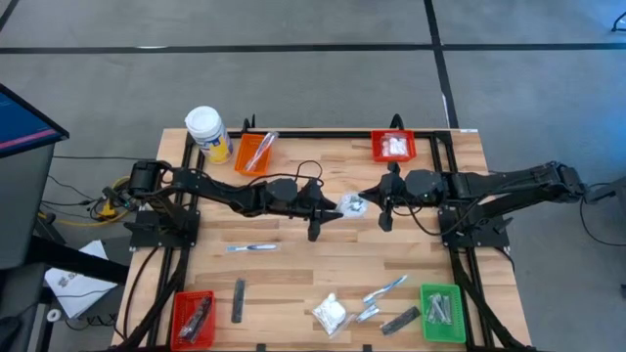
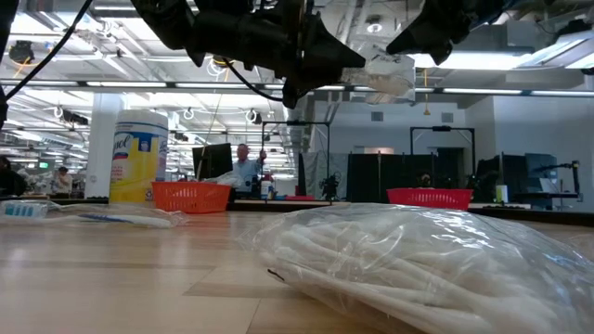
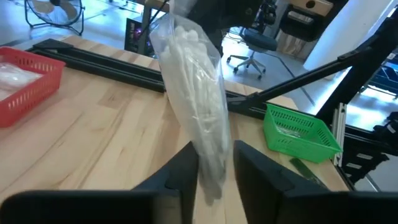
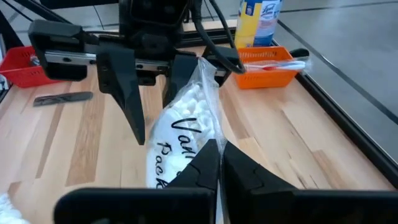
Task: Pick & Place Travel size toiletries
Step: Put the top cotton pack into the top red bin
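Packet point(image 4: 186, 127) pinched in right gripper point(image 4: 219, 149), between left gripper point(image 3: 214, 163) fingers.

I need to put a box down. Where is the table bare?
Bare wood lies between the orange bin and the far red bin. Crowded: the near edge by the green bin, with a packet beside it.

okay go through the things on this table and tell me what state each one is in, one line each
Held packet: in the air between both grippers.
Right gripper: shut on the packet.
Left gripper: fingers either side of the packet.
Jar: upright, capped.
Orange bin: holds a toothbrush.
Back red bin: holds white packets.
Green bin: holds items.
Front red bin: holds a dark bar.
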Robot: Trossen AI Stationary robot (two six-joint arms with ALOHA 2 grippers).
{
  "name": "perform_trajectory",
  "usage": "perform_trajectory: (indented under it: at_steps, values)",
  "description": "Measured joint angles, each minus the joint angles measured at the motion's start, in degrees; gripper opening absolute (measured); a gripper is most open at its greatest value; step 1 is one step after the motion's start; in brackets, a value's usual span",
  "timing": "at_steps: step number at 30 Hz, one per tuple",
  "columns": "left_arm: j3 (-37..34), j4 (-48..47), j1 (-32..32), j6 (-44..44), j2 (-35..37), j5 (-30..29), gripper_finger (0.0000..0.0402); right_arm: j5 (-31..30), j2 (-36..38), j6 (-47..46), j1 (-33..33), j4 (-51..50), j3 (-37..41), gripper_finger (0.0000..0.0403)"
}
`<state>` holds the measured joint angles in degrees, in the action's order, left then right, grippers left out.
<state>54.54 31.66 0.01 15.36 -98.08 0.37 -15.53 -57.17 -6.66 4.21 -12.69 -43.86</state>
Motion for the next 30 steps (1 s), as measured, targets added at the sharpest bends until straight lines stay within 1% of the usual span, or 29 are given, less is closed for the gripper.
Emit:
perform_trajectory:
  at_steps: [4, 9, 12, 15, 18, 21, 30]
  values:
    - [0.0, 0.0, -0.2, 0.0, 0.0, -1.8, 0.0154, 0.0, 0.0, 0.0, 0.0, -0.2, 0.0, 0.0001]
    - [0.0, -0.9, -0.6, 0.0, 0.0, -6.2, 0.0247, 0.0, 0.0, 0.0, 0.0, -0.2, 0.0, 0.0001]
    - [0.0, -1.2, -0.6, 0.0, 0.0, -6.5, 0.0293, 0.0, 0.0, 0.0, 0.0, -0.3, 0.0, 0.0]
    - [0.0, -1.4, -0.6, 0.0, 0.0, -6.5, 0.0324, -0.3, 0.0, 0.0, 0.0, -1.2, 0.0, 0.0]
    - [0.0, -1.4, -0.6, 0.2, 0.0, -6.5, 0.0341, -2.6, 0.4, 0.9, -0.9, -3.5, 0.0, 0.0]
    - [0.0, -1.4, -0.6, 1.2, 0.0, -6.5, 0.0344, -5.1, 1.4, 1.9, -3.5, -5.8, 0.0, 0.0]
    - [0.0, -2.0, -0.4, 1.4, 0.0, -6.5, 0.0319, -5.1, 7.0, 2.1, -16.0, -14.6, 0.0, 0.0]
